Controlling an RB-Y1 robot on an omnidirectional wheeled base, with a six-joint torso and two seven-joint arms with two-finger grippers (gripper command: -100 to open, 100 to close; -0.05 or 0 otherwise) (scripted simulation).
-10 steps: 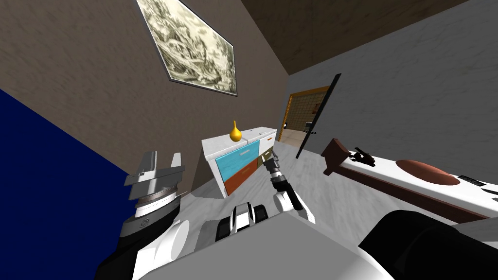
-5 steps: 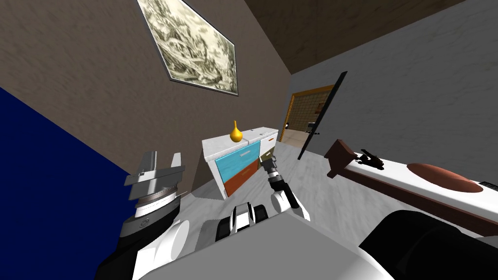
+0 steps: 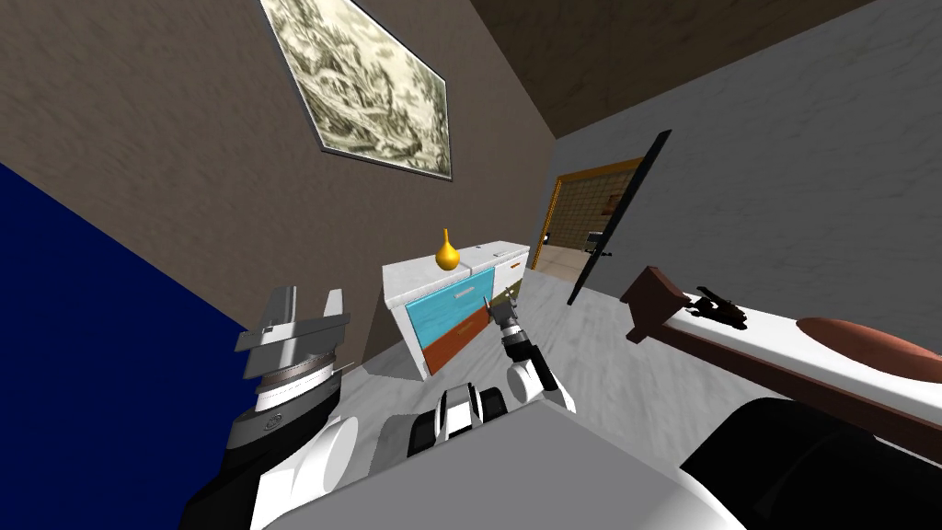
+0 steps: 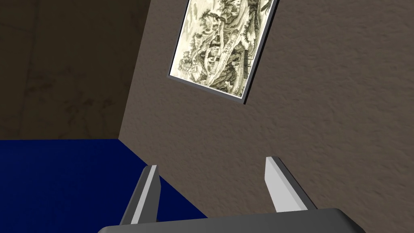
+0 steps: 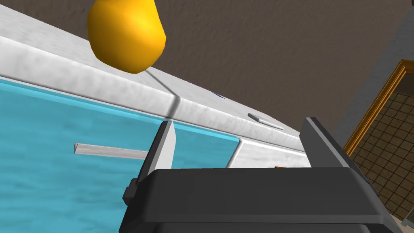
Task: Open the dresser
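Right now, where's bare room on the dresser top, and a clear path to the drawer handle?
The white dresser top is bare from the yellow pear-shaped vase to the end away from the doorway. Nothing stands between the open right pincer and the turquoise drawer's grey bar handle. The vase spot and two small spots toward the doorway end are taken.

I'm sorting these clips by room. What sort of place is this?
Probably a bedroom: a dresser with coloured drawer fronts stands against the wall, a framed picture hangs on that wall, and what looks like a bed lies nearby.
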